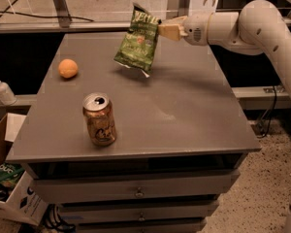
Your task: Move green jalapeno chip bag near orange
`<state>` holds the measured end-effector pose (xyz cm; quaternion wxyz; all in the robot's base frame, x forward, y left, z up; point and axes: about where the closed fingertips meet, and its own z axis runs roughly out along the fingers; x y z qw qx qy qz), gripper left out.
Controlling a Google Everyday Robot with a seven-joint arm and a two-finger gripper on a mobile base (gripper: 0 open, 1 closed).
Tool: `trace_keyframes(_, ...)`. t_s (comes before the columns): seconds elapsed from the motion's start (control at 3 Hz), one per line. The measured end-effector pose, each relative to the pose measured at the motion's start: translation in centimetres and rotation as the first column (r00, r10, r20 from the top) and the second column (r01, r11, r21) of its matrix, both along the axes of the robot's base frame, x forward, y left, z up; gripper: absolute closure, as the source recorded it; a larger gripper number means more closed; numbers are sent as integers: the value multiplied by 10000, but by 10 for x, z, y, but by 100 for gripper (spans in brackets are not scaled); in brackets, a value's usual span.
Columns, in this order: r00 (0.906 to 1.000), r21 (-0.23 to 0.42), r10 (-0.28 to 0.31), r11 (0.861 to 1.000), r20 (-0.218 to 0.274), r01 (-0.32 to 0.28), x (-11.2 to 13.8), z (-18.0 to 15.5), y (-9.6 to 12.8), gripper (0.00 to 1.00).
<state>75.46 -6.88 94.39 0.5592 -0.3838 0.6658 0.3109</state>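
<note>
Three things on or above the grey desk [194,115]. First, the green jalapeno chip bag [138,42], pinched at its upper right edge by the gripper [161,29], tan fingers clamped on the crinkled foil. Hanging tilted in the air over the far half of the top, roughly midway between the left and right edges, lower corner just above the surface with a dark shadow beneath. Pale lettering across the upper end. Second, the orange [68,68], resting on the top toward the far left corner, close to the left edge, well apart from the bag and to its left. Third, a bronze soda can [99,119], upright with the opening in its lid showing, near the front edge and left of the middle. White arm [252,23] reaching in from the right, above the far right corner. Below the top, drawers [140,191] along the front. Off the left edge, a pump bottle [1,89] on a ledge and a cardboard box [9,198] on the floor.
</note>
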Motion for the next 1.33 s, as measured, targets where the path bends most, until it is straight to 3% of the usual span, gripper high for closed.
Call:
trace_keyframes(0.67,9959,82,684,9976,-588,-681,-5,-11,59,100)
trace_keyframes(1.33,9844,-179,1463,9887,-975,-1488,-27,-23,111,100)
